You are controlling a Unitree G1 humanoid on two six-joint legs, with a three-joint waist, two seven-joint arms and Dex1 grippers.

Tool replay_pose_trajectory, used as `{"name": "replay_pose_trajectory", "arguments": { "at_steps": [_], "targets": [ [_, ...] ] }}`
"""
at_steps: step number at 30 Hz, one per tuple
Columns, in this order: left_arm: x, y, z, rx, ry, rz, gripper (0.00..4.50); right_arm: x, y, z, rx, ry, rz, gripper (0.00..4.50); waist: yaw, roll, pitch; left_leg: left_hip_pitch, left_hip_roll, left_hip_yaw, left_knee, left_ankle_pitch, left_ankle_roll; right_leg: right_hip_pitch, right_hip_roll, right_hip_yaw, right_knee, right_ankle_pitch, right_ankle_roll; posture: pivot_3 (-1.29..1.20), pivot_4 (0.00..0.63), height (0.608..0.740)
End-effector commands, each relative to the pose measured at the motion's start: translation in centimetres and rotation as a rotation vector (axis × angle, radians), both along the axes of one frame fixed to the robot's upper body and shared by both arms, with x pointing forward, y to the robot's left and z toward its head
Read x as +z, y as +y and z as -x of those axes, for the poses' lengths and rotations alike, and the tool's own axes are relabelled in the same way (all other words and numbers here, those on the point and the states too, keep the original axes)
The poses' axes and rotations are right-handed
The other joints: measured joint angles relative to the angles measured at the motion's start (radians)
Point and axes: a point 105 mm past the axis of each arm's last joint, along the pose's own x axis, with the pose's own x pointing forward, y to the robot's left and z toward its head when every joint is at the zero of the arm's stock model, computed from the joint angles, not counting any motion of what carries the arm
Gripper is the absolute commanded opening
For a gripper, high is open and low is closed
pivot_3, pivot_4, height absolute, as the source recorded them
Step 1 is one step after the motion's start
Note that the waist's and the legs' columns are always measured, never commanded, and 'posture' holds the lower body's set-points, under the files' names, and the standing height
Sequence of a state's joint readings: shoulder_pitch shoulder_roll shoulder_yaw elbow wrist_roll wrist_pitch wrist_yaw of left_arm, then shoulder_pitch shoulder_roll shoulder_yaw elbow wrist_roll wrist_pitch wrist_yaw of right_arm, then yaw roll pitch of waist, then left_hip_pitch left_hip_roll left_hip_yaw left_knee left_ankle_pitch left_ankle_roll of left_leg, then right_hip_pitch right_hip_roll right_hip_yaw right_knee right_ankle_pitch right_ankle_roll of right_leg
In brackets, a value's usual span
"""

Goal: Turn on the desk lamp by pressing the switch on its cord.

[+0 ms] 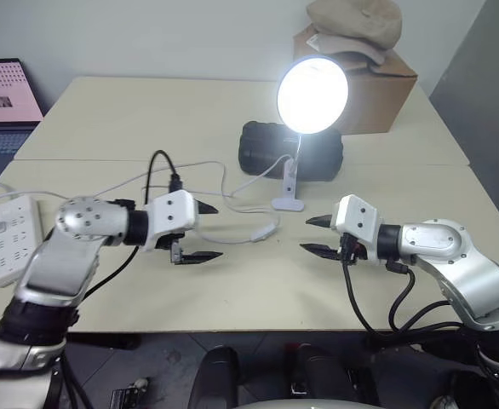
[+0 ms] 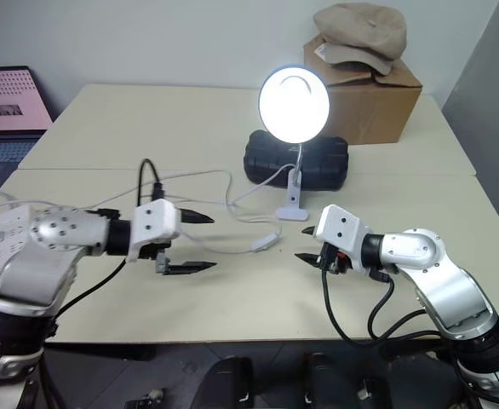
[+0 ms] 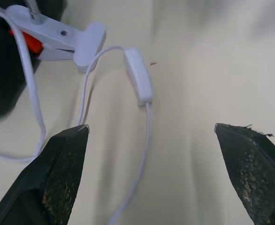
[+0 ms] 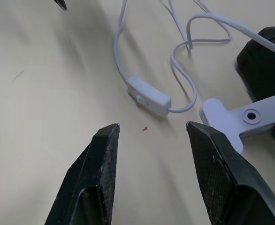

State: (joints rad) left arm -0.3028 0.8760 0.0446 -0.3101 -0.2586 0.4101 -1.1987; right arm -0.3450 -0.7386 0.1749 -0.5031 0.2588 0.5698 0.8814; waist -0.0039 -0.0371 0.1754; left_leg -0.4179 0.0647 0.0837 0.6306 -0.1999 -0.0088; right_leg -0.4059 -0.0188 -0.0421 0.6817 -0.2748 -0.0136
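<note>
Lamp (image 1: pixel 312 95) lit, clipped base (image 1: pixel 288 203) mid-desk (image 1: pixel 130 119), in front of black case (image 1: pixel 266 150). Switch (image 1: pixel 265 232) flat on desk between both grippers, touched by neither, cord (image 1: pixel 232 241) looping toward power strip (image 1: pixel 11 239) at left edge. Left gripper (image 1: pixel 207 232) spread wide, empty. Right gripper (image 1: pixel 312 235) partly spread, empty.

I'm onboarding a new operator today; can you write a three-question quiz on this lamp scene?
1. True or false: the desk lamp is lit.
2. Where does the switch lie? A) in the left gripper B) on the table between both grippers C) on the power strip
3. What sits on the cardboard box?

Key:
1. True.
2. B; the left gripper and the right gripper both hold nothing.
3. A beige cap.
</note>
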Motion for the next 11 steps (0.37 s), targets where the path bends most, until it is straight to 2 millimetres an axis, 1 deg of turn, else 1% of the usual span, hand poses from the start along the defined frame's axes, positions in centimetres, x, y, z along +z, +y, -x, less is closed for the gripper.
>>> {"name": "replay_pose_trajectory", "arguments": {
  "at_steps": [1,3,7,11],
  "targets": [
    [2.1,2.4,1.6,0.141,-0.030,0.063,4.47,1.4,-1.7,0.2,0.030,-0.075,-0.023,2.36,0.002,0.000,0.000,0.000,0.000,0.000,0.000,0.000,0.000,0.000,0.000,0.000,0.000,0.000,0.000,0.00,0.150,0.740],
    [1.9,3.7,3.2,0.194,0.023,0.078,4.47,1.6,-2.7,0.2,0.030,-0.080,-0.021,2.36,0.001,0.000,0.000,0.000,0.000,0.000,0.000,0.000,0.000,0.000,0.000,0.000,0.000,0.000,0.000,0.00,0.150,0.740],
    [1.2,4.7,5.5,0.226,0.085,0.089,4.47,1.8,-4.1,0.7,0.044,-0.053,-0.010,2.36,0.001,0.000,0.000,0.002,0.000,0.001,0.000,0.000,0.000,0.001,-0.001,0.000,-0.001,0.000,0.000,0.00,0.150,0.740],
    [0.3,4.9,6.2,0.240,0.101,0.068,4.47,1.9,-4.6,0.4,0.044,-0.060,-0.001,2.36,0.002,0.000,0.000,0.002,0.000,-0.001,-0.001,0.000,0.000,0.001,-0.001,-0.001,0.000,0.000,-0.001,0.00,0.150,0.740]
  ]
}}
